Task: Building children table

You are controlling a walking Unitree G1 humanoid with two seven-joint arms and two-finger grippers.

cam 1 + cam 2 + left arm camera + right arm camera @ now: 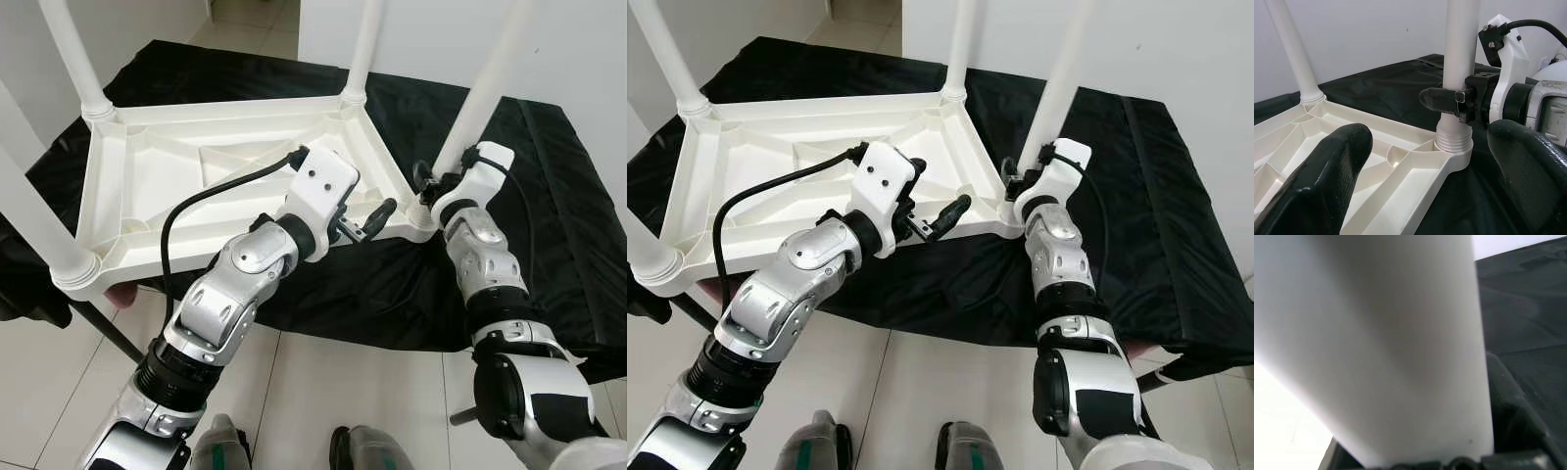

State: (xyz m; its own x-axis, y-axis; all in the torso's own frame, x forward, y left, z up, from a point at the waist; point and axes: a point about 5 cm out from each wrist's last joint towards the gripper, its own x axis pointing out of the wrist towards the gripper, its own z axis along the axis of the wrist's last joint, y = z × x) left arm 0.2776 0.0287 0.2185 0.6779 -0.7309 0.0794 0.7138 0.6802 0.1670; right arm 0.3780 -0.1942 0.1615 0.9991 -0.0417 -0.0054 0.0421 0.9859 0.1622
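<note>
Four white legs stick up from the upside-down kids' table lying on a black cloth. The right gripper pinches the leg at 3 o'clock (near its socket). The left gripper, fingers spread, hovers by the table's near rim.

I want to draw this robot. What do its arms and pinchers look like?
Both arms are shiny silver with rounded shells and black ribbed joints. Each wrist wears a white boxy block with a black cable looping off it. The left gripper and right gripper each have two long, rounded black fingers.
</note>
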